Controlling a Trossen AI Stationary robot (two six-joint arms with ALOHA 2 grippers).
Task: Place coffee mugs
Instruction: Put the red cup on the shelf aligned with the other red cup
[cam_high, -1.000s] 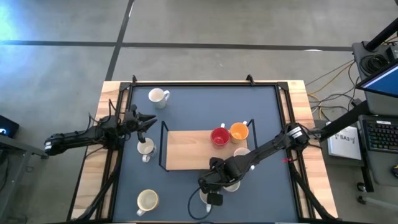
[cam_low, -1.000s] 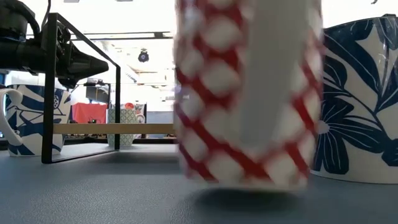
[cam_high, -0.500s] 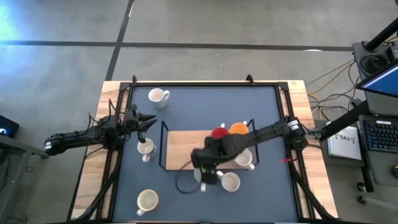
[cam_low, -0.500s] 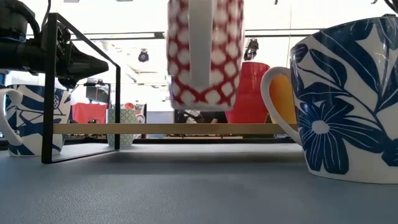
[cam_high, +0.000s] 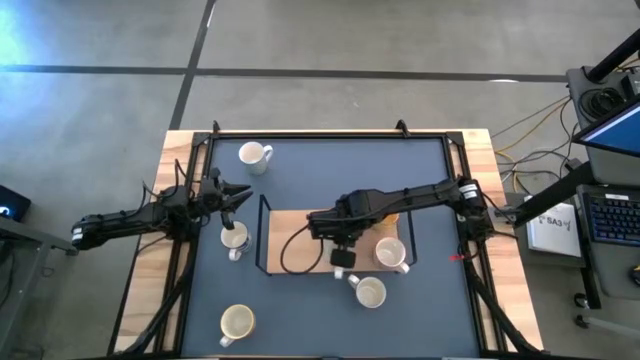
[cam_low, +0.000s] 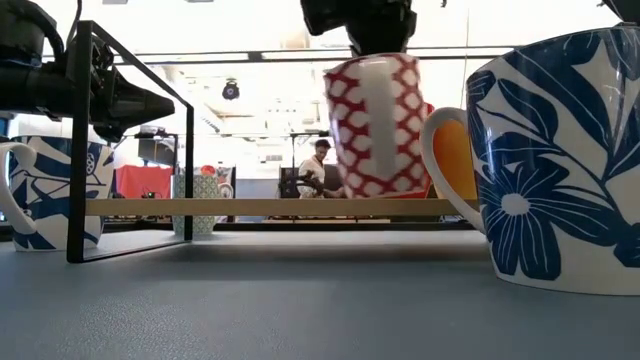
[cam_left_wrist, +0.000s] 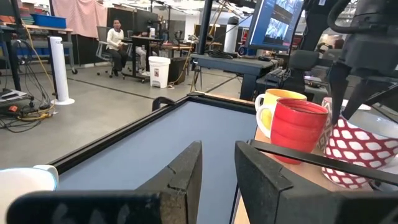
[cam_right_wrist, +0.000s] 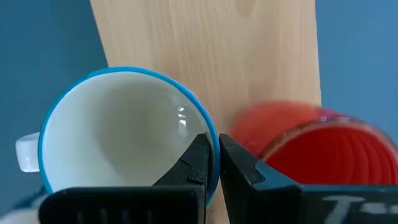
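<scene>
Mug count: eight coffee mugs. Red mug (cam_left_wrist: 297, 130), orange mug (cam_left_wrist: 273, 106) and red-lattice mug (cam_left_wrist: 354, 152) at the wooden rack (cam_high: 290, 240). Five pale mugs around it: three (cam_high: 255, 154) (cam_high: 234, 238) (cam_high: 237, 322) off its left-arm end, two (cam_high: 390, 254) (cam_high: 371, 292) by its right-arm end.

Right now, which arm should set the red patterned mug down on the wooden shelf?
Right. The right gripper already pinches the rim of the red patterned mug above the wooden shelf, beside the red mug. The left gripper waits off the shelf's left side.
</scene>
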